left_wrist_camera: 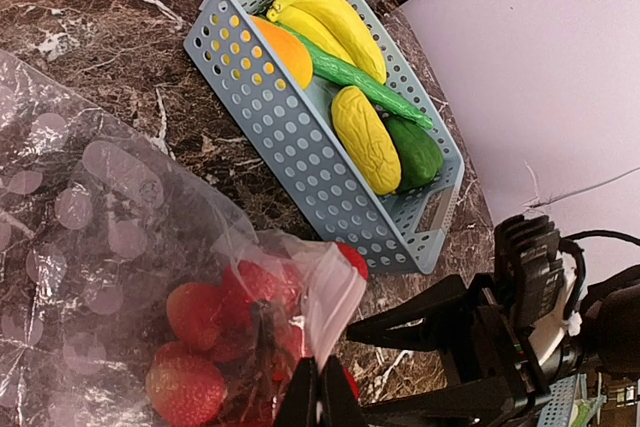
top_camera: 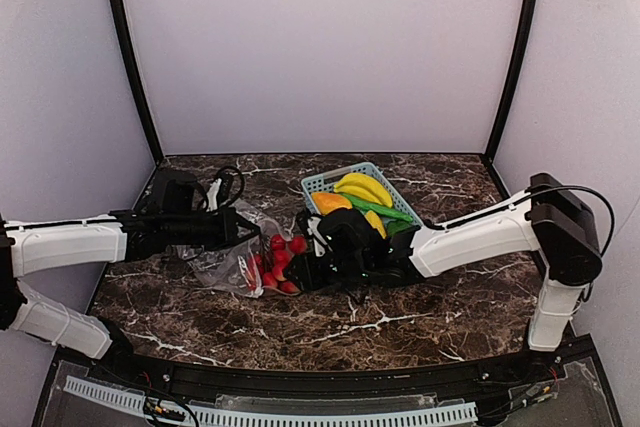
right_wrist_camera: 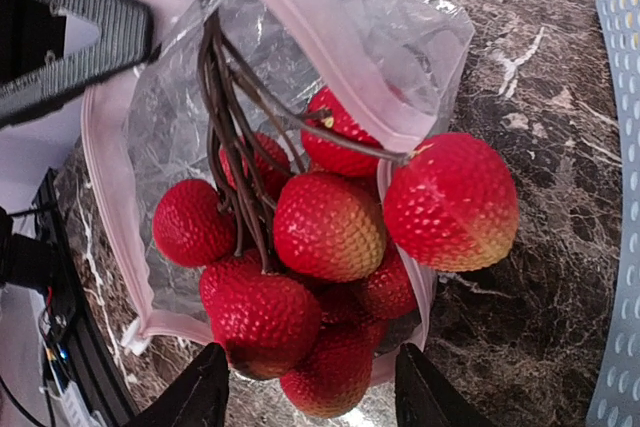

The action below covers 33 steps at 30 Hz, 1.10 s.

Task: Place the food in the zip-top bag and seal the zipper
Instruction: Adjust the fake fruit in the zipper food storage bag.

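The clear zip-top bag (top_camera: 222,259) lies left of centre, its mouth facing right. My left gripper (left_wrist_camera: 322,387) is shut on the pinkish zipper strip (left_wrist_camera: 338,299) and holds the mouth up; it also shows in the top view (top_camera: 245,230). A bunch of red round fruits (right_wrist_camera: 330,227) on brown stems sits in the mouth, and one fruit (right_wrist_camera: 450,202) lies outside the rim. My right gripper (right_wrist_camera: 310,352) is open, its fingers on either side of the lowest fruits. Bananas (left_wrist_camera: 330,17), an orange piece (left_wrist_camera: 285,47) and green vegetables (left_wrist_camera: 360,77) lie in the basket.
The light-blue lattice basket (top_camera: 318,184) stands just behind my right gripper (top_camera: 298,269), at the back centre. A black cable and box (top_camera: 190,190) at the back left are part of my left gripper. Dark marble tabletop (top_camera: 400,307) spreads in front of the arms.
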Each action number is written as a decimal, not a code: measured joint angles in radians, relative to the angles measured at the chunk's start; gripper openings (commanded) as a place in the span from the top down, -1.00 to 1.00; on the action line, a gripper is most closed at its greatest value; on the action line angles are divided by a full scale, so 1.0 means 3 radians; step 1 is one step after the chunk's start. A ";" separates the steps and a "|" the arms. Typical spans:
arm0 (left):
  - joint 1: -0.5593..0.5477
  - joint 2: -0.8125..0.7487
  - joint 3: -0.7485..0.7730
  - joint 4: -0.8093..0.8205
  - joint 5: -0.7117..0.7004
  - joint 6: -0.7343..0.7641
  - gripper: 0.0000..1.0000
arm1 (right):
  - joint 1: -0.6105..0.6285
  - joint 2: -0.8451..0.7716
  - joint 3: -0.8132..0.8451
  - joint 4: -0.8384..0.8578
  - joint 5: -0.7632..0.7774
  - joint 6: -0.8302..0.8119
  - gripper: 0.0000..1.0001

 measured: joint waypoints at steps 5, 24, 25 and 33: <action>0.0000 0.0017 -0.0022 0.0014 0.0004 0.0004 0.99 | 0.0005 0.0264 0.0172 0.0062 -0.0085 -0.0050 0.30; 0.0071 -0.0168 -0.0272 0.0055 0.0042 -0.0025 0.99 | 0.0001 0.0526 0.0694 -0.0006 -0.0172 -0.0374 -0.18; 0.0098 -0.0173 -0.0272 0.0055 0.0042 -0.0025 0.99 | 0.0000 0.0406 0.0595 -0.0039 -0.0169 -0.0366 -0.23; 0.0179 -0.0172 -0.0272 0.0058 0.0088 -0.0031 0.99 | -0.0150 -0.0211 0.0308 -0.0086 -0.0322 -0.0361 -0.48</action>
